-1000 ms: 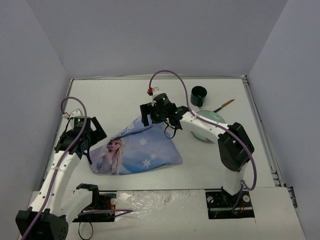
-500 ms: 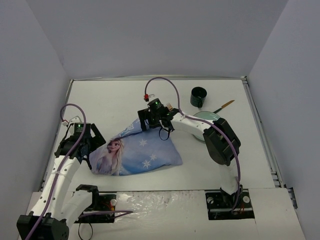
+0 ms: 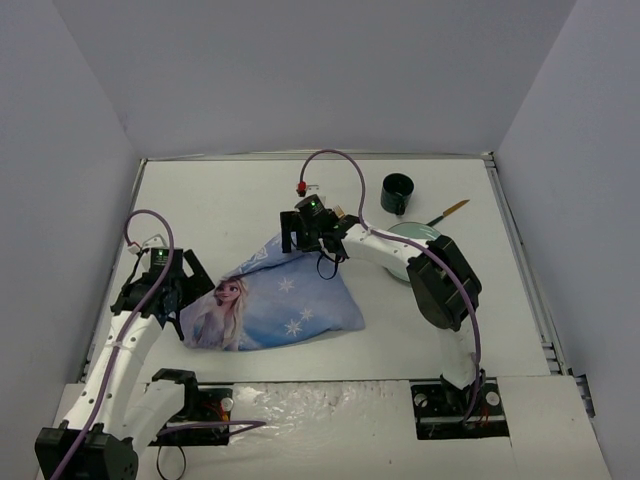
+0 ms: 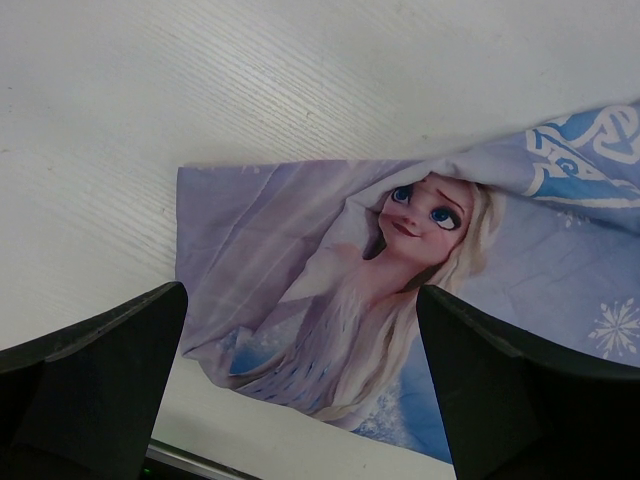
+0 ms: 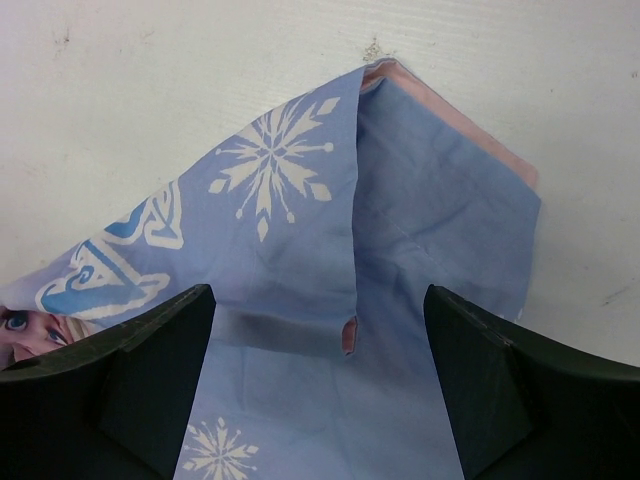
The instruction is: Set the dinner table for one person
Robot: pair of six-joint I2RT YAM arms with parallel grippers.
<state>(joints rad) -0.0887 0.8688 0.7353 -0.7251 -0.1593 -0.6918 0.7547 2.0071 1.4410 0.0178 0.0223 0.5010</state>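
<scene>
Both of my grippers are over the crumpled blue snowflake-printed cloth placemat, and neither one holds anything.

Left gripper: jaws spread wide. In its wrist view it hangs over the placemat's lower left edge, where the printed girl's face sits mid-frame under a folded-over flap. I can't tell whether the fingers touch the cloth.

Right gripper: jaws also wide apart. In its wrist view it sits above the placemat's far corner. That corner is folded over, with a pinkish underside showing at the upper right. Contact is unclear here too.

The large flat white rectangular tabletop fills the middle of the overhead frame. It is bare white in the upper part of both wrist views. The placemat lies on it, centre-left.

In the upper right of the overhead frame, a dark green round cup stands near a pale green round plate. My right arm partly covers the plate. A thin stick-like utensil with a tan end lies just beyond the plate.
</scene>
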